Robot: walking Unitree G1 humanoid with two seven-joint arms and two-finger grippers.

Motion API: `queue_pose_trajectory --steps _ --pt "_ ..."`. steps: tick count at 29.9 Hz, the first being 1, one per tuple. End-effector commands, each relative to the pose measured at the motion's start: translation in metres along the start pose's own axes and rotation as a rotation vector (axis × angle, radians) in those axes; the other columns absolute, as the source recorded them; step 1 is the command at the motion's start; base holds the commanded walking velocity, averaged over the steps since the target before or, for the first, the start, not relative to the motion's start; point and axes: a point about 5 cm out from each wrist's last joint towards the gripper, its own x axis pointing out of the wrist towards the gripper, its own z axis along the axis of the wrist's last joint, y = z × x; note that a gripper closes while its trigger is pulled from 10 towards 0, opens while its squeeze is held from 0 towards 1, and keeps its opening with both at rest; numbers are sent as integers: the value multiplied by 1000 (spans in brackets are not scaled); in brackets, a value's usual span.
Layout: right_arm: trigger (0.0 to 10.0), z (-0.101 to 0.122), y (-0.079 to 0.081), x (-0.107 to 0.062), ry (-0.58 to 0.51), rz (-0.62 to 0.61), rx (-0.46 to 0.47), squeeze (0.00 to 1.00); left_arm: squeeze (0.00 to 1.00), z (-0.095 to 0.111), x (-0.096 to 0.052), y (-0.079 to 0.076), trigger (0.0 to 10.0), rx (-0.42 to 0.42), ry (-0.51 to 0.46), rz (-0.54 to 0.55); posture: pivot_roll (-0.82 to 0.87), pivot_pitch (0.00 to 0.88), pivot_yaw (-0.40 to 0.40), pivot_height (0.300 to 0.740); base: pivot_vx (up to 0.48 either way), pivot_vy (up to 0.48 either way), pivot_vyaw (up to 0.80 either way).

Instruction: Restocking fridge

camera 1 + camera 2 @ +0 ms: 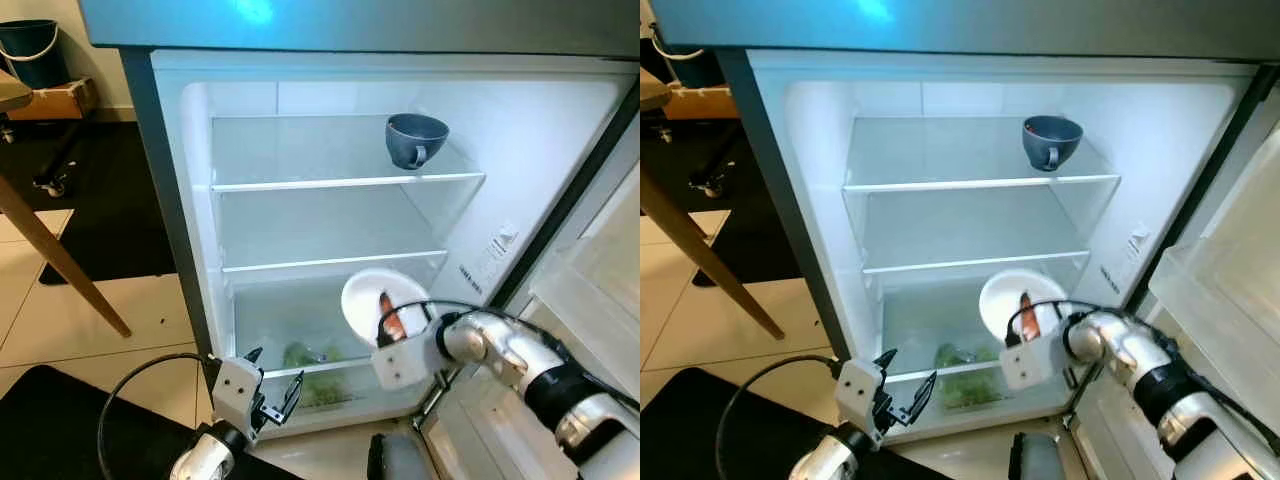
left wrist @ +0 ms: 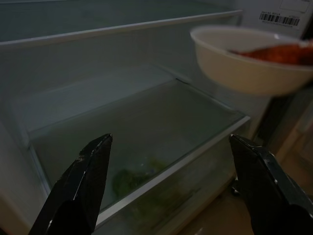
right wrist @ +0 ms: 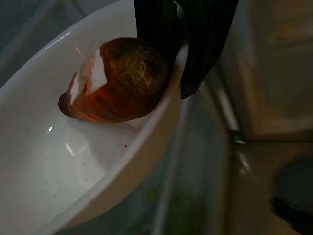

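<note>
Fridge: open white refrigerator compartment [image 1: 560,150], lit inside, door swung to the robot's right.
Top shelf: clear glass shelf [image 1: 300,165] carrying a grey-blue ceramic mug [image 1: 414,139] at its right end, upright on its base with the mouth facing up.
Middle shelf: second clear glass shelf [image 1: 320,240] below it.
Crisper: transparent drawer [image 1: 330,385] at the bottom with leafy green vegetables [image 1: 305,355] visible through its glass cover.
Bowl: round white ceramic bowl [image 1: 375,300], tilted and held in the air in front of the lower right of the compartment, above the crisper cover, not resting on any shelf.
Contents: an orange-red oval piece of food [image 3: 117,81] lying against the bowl's inner wall near the rim.
Right end effector [image 3: 183,46]: clamped on the bowl's rim, one black finger inside by the food and one outside.
Left end effector [image 2: 168,186]: low in front of the crisper, fingers spread wide, gripping nothing.
Surroundings: pale tiled floor [image 1: 90,320] to the left, with a slanted wooden leg [image 1: 60,260].
</note>
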Motion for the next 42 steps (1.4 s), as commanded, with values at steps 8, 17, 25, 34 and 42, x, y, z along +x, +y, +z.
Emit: queue_pose_trajectory --steps 8,17,25,34,42 --pt "10000 20 1 2 -74 -12 50 0 0 1 -1 2 10000 21 12 -12 -18 42 -63 447 0 0 0" --pt "10000 45 -20 -4 -116 -70 27 0 0 5 5 0 10000 21 1 -21 -22 43 -64 447 0 0 0" --pt "10000 49 -46 -11 -102 -115 -37 0 0 6 7 -1 10000 19 -5 -20 -17 39 -71 447 0 0 0" --pt "10000 44 -69 -20 -55 -155 -94 0 0 7 9 -1 10000 15 -11 -14 -13 36 -78 447 0 0 0" --pt "10000 27 -94 -24 33 -224 -132 0 0 9 12 -3 10000 12 -23 -7 -2 33 -93 447 0 0 0"
